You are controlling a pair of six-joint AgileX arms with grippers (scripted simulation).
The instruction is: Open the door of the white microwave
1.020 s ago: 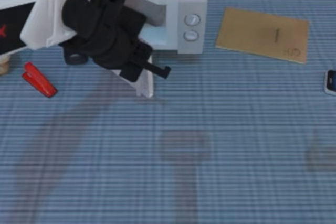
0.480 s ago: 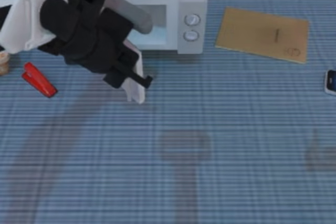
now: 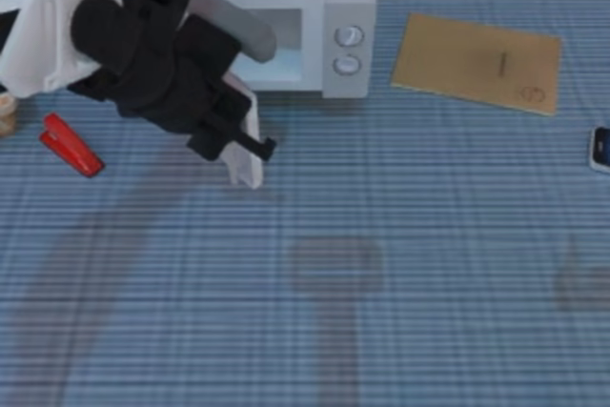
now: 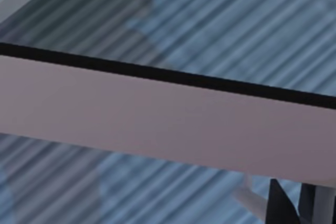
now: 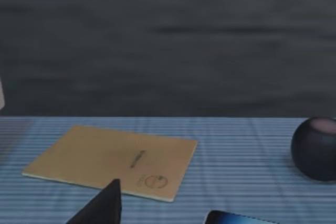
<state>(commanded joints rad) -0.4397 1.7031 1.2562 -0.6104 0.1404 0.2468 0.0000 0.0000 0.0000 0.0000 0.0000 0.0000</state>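
From above, the white microwave (image 3: 315, 21) stands at the table's far left-centre, its door (image 3: 250, 145) swung out toward the near side, long edge running away from the cavity. My left gripper (image 3: 238, 135) sits at the door's free edge, seemingly clamped on it. Close on the left wrist, the door's pale edge (image 4: 168, 119) crosses the whole view. At the right wrist, a tan notebook (image 5: 113, 161), a dark round speaker and the edge of a phone show; that gripper's opening I cannot tell.

A tan notebook (image 3: 477, 62) lies at two o'clock on the striped worktop (image 3: 429, 264), a phone (image 3: 600, 149) at three, a red stapler (image 3: 71, 145) at ten, and a dark round speaker (image 5: 315, 148) beyond the phone.
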